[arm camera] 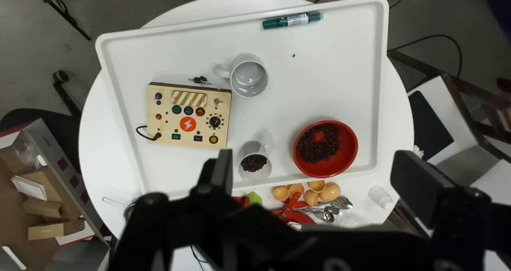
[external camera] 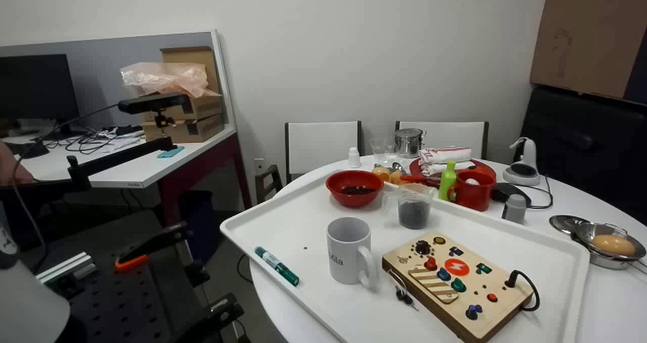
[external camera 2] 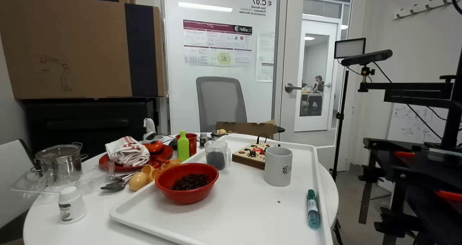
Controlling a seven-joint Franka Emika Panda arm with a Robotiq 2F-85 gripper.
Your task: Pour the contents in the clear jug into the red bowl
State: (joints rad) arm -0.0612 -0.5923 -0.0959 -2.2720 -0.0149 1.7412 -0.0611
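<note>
End effector (arm camera: pixel 313 170): spread wide, empty (seemingly pre-grasp).
Clear jug (external camera 2: pixel 216 159): upright, likely gripped next.
Red bowl (external camera 2: pixel 186 197): pouring follows, presumably.

Both exterior views are looking across the same tray (external camera: pixel 298 219); the wrist view is looking down from high above it, gripper (arm camera: pixel 313 161) at six o'clock.

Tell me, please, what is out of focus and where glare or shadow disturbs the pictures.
In the wrist view, the gripper is blurred, while the tray beyond looks sharper; in an exterior view, a bright streak, probably a reflection, glares on the glass; in an exterior view, the space under the desk is dark, and the jug shows its clear handle only faintly.
</note>
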